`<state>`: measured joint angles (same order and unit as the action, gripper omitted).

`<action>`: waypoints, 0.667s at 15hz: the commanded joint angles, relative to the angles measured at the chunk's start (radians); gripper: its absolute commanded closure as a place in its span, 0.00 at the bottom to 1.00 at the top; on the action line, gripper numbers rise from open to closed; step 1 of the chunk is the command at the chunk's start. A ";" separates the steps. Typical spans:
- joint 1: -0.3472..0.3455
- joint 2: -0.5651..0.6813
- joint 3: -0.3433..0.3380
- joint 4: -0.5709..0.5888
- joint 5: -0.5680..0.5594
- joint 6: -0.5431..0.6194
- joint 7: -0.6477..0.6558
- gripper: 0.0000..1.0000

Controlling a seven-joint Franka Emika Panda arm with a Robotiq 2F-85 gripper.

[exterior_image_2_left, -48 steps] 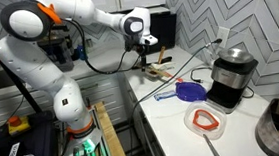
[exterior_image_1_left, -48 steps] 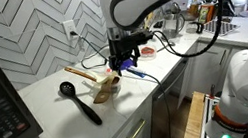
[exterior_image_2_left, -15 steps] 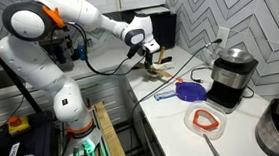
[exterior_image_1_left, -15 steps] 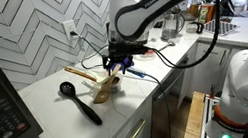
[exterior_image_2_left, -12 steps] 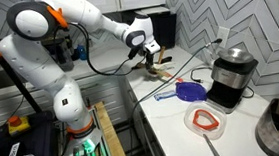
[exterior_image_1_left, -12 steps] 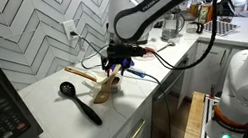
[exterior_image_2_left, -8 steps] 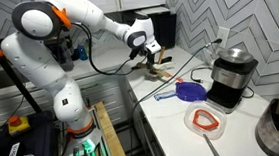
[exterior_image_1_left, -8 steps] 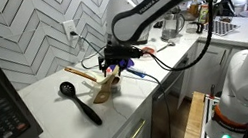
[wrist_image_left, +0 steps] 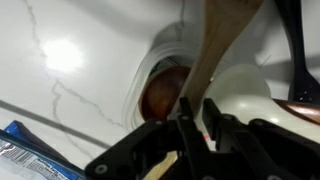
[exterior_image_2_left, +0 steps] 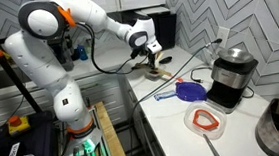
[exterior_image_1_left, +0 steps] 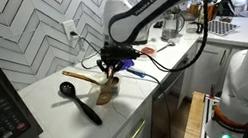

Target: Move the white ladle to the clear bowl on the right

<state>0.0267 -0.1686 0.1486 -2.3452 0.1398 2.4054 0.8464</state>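
Lying left of the clear bowl (wrist_image_left: pixel 142 84) in the wrist view, a crinkled blue packet (wrist_image_left: pixel 22 160) rests on the white marbled counter (wrist_image_left: pixel 70 95). Over the bowl's right side the gripper (wrist_image_left: pixel 198 108) grasps the brown wooden spatula (wrist_image_left: pixel 242 92): its two dark fingers are drawn nearly together on it, the brown blade end runs up and away across the bowl, and the white ladle's round cup sits just right of the bowl, beside the fingers. In an exterior view the gripper (exterior_image_1_left: pixel 110 69) hangs low over the counter.

White marble counter (exterior_image_1_left: pixel 56 116) beneath a grey herringbone-tiled wall (exterior_image_1_left: pixel 27 34)
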 commanded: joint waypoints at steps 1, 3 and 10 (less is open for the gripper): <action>0.010 0.018 -0.007 0.009 0.009 0.015 0.019 1.00; 0.013 0.006 -0.010 0.015 0.019 0.013 0.013 1.00; -0.011 -0.116 -0.052 0.052 0.079 0.032 -0.007 0.99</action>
<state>0.0263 -0.2104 0.1241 -2.2847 0.1946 2.4294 0.8492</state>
